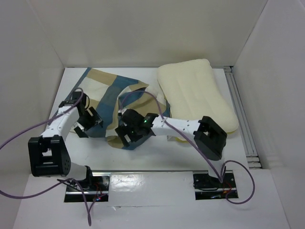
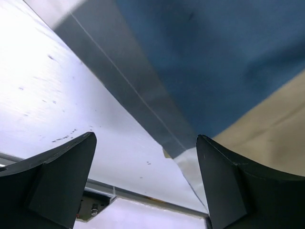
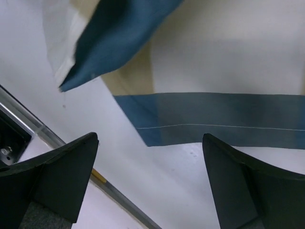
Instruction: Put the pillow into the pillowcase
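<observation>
The checked pillowcase (image 1: 107,93) lies crumpled on the far left part of the white table (image 1: 157,155); the cream pillow (image 1: 198,93) lies flat just to its right, wholly outside the case, its left edge against the fabric. The left claw (image 2: 145,143) hangs over the near left edge of the pillowcase, spread wide, with nothing between its jaws. The right claw (image 3: 150,143) hovers above the case's blue near hem, likewise spread wide and gripping nothing; bare table shows beneath both.
</observation>
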`<state>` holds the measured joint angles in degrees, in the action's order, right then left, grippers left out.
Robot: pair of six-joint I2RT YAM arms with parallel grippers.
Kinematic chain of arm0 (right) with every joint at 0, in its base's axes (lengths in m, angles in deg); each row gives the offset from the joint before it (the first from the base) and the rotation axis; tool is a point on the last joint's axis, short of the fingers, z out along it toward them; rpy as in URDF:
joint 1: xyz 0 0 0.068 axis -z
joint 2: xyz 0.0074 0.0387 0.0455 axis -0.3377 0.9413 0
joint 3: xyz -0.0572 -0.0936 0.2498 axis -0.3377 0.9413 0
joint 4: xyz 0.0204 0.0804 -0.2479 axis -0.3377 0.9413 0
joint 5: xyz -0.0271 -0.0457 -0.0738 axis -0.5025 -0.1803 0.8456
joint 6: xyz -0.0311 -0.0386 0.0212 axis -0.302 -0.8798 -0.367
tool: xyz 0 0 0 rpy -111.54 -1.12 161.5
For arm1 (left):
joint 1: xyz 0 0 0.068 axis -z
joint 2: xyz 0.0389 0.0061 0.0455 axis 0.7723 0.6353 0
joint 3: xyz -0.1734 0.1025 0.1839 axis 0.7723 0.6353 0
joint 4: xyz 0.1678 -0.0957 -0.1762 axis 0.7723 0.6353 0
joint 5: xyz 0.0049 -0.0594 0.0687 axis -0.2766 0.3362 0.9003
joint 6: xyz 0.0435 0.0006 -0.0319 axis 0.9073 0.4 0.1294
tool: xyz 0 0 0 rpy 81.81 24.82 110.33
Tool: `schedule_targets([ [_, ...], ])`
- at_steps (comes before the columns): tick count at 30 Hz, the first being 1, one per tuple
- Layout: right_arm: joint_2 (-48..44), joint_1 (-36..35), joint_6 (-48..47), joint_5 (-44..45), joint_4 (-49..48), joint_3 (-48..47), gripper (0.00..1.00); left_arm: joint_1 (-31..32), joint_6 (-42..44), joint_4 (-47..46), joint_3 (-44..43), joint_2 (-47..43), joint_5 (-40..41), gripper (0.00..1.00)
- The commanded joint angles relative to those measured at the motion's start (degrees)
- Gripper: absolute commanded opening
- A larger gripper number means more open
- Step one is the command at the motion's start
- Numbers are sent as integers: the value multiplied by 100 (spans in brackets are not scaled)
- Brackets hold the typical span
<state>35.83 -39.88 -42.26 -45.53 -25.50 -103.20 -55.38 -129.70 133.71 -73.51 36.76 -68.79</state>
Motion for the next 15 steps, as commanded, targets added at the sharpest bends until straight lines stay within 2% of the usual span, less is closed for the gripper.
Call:
schedule_targets([
  [1, 360, -269, -161, 125, -243, -252, 97, -115, -328, -536, 458, -33, -724, 99],
  [6, 808, -454, -214, -7, -498, -358, 92, -248, -608, -1213, 750, 634, -990, 99],
  [9, 1037, -455, -214, 176, -568, -358, 85, -248, -714, -1433, 689, 933, -815, 93],
  [10, 1090, -455, -135, 273, -568, -358, 82, -248, -714, -1434, 636, 1012, -753, 84],
  [11, 1090, -455, -135, 361, -568, -306, 70, -248, -714, -1434, 583, 1187, -683, 76],
  [12, 1177, -455, -65, 466, -568, -306, 61, -300, -714, -1434, 461, 1267, -604, 66],
  [13, 1178, -455, 14, 676, -498, -253, 45, -300, -714, -1434, 390, 1337, -603, 36],
  [15, 1057, -394, 198, 1132, -367, -131, 0, -440, -714, -1381, 153, 1478, -603, 4],
])
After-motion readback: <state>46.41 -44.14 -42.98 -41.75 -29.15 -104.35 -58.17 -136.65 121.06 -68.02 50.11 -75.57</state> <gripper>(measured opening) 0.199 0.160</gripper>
